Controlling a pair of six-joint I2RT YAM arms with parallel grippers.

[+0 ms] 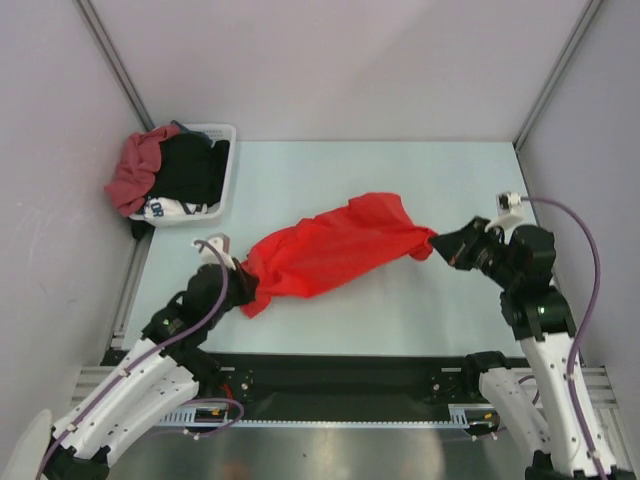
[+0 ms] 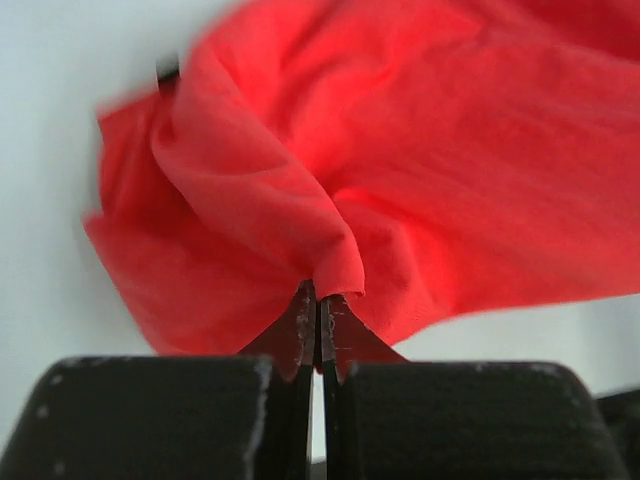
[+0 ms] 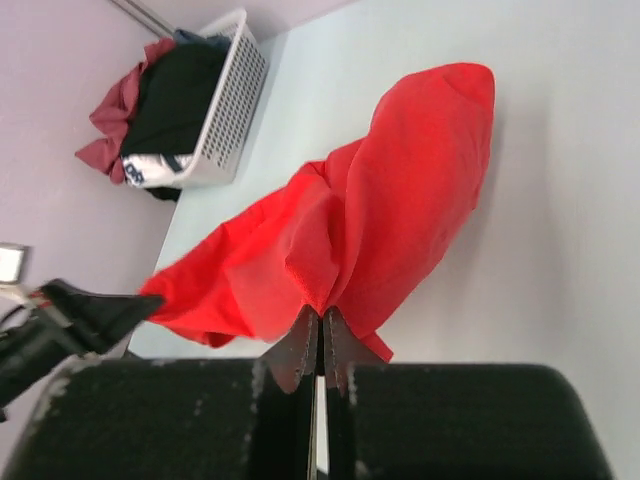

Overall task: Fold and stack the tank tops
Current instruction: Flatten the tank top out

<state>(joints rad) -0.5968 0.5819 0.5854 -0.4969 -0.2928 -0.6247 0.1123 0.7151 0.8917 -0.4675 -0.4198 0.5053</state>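
Both jaws clench opposite ends of the red tank top (image 1: 335,250), so I'd pull apart evenly, flattening it.

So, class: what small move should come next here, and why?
Probably draw the left tool and right tool apart: each is shut on an opposite end of the red tank top, which lies bunched and wrinkled between them.

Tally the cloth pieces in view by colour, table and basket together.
bright red tank top, on the table: 1
maroon tank top, draped over the basket: 1
black garment heap, in the basket: 1, maybe more
white cloth with dark lettering, in the basket: 1
blue-grey cloth, at the back of the basket: 1
Total: at least 5
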